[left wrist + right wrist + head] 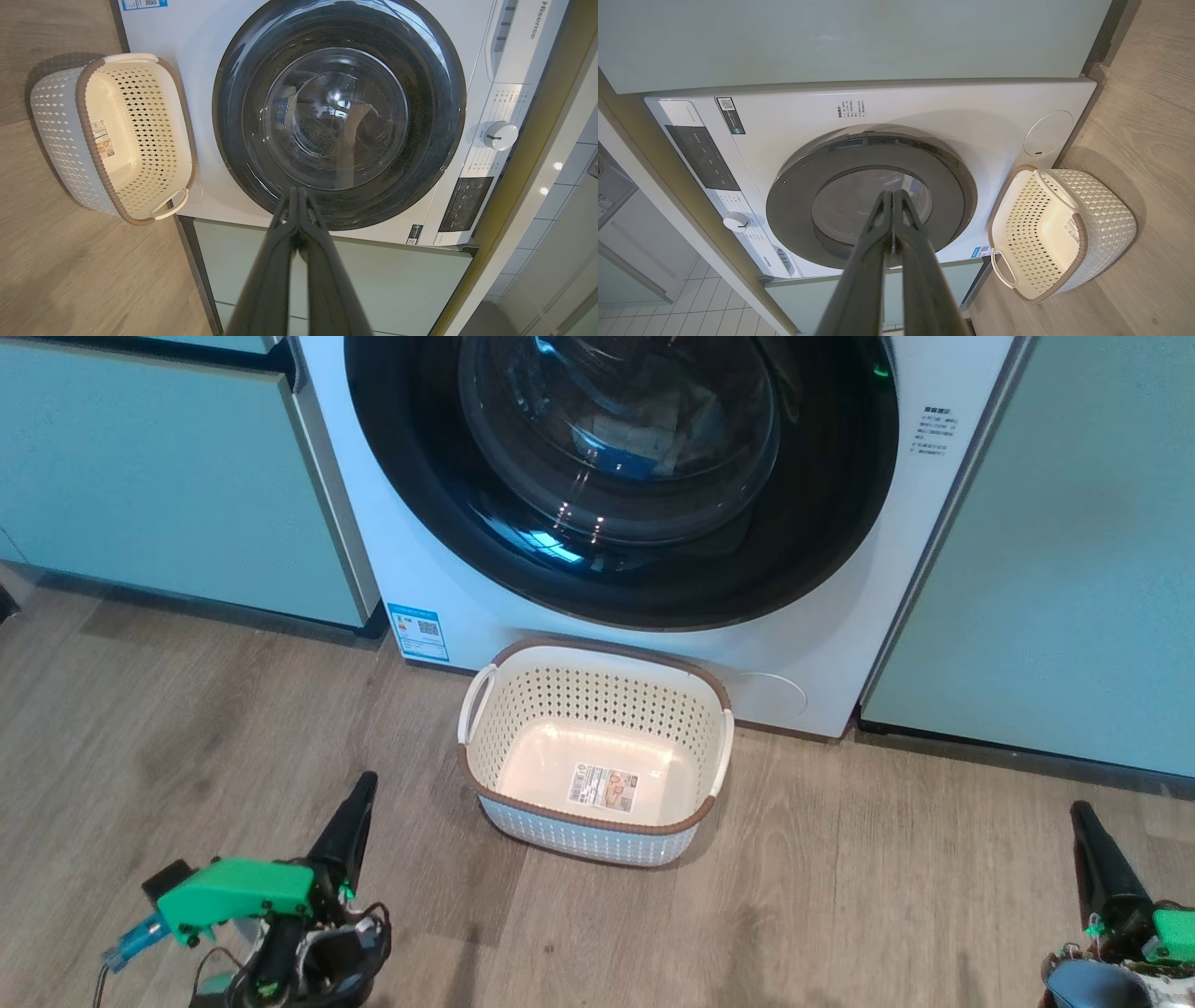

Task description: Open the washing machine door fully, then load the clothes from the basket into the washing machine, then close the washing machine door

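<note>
Fingers (pixel 275 261) on your left gripper (pixel 362 793) are pressed tip to tip on nothing. Your right gripper (pixel 1083 821) is pinched on air the same way. Both sit low over the wood floor (pixel 187 728), pointing at the washing machine (pixel 840 653).

Your washing machine door (pixel 822 523) lies flat against the front, glass bowl bulging out toward you. Through that glass the head view gives you the clothes (pixel 653 425), a pale heap with a blue bit, lying in the drum (it's dim in there, so I can't count pieces).

Your basket (pixel 597 709) stands upright on the floor just in front of the machine, under the door. Its mouth is up and its long axis runs side to side along the washer's front, with a white handle at each end. It's empty apart from the label (pixel 602 789) on its base.

Left wrist view adds the control knob (pixel 500 135) and dark display (pixel 465 203). Right wrist view shows a round flap (pixel 1048 133) at the machine's bottom corner near the basket. The blue sticker (pixel 418 632) reads clearest from the head.
</note>
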